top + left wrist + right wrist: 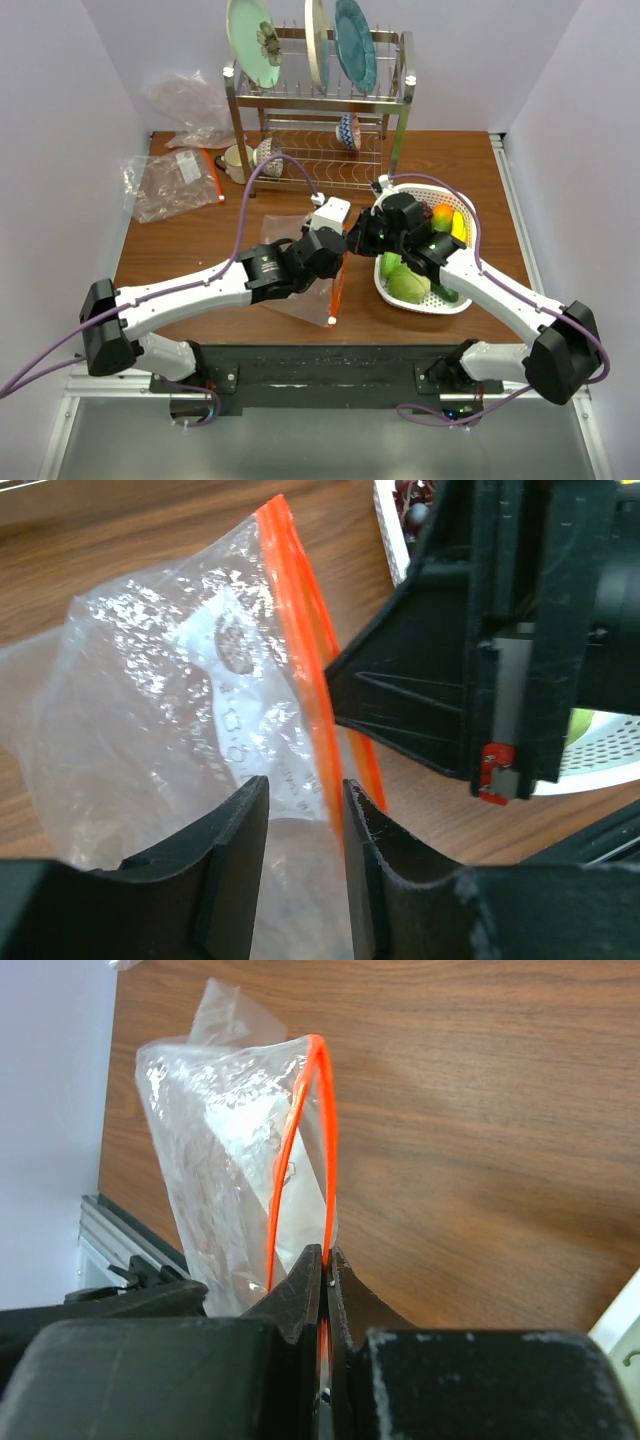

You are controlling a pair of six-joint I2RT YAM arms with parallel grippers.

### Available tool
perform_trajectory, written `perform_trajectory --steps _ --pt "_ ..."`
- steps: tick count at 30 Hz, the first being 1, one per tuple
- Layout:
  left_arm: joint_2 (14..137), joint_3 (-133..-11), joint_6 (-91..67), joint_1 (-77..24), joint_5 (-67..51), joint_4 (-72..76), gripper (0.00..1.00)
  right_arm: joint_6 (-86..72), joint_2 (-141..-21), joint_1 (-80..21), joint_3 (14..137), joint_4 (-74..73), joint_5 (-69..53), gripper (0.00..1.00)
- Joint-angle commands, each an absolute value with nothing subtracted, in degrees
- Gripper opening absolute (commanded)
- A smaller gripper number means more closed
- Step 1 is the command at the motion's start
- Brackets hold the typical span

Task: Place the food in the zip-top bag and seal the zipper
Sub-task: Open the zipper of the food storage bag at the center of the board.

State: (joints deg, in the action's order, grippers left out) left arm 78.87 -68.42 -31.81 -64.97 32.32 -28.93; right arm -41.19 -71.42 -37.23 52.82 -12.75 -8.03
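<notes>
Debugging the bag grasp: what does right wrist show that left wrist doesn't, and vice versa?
Clearer in right wrist: the right gripper shut on the zipper, whose two sides bow apart, so the mouth is open. Only left wrist: the left gripper, fingers apart with film of the zip-top bag between them, plus the white basket and grapes. Both: the bag, its orange-red strip, the wood table.

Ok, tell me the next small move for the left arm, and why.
Probably close the left end effector on the bag. It is open around the film beside the zipper, which the right end effector is shut on, and the mouth gapes only narrowly. Gripping both sides should let them spread it for the food in the basket.
</notes>
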Motion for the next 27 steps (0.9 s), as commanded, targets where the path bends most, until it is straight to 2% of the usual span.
perform_trajectory --steps 1,7,18,23,27 --pt "81.3 -72.9 -30.6 -67.1 35.5 -29.8 0.42 -42.2 -70.1 -37.5 55.5 -12.7 -6.7 0.0" --pt "85.8 -76.0 -33.3 -70.8 41.6 -34.5 0.47 -42.2 -69.4 -37.5 55.7 -13.5 -6.0 0.0" --pt "92.7 -82.3 -42.1 -73.5 53.9 -48.4 0.45 -42.5 -68.6 -37.5 55.5 -13.7 -6.0 0.0" --pt "96.0 -85.6 -47.5 -73.8 57.2 -56.0 0.36 -42.4 -67.9 -37.6 55.5 -14.3 -5.5 0.0" --pt "96.1 -86.4 -48.6 -73.9 57.0 -57.3 0.18 -42.2 -67.9 -37.6 54.8 -14.5 -4.6 0.0"
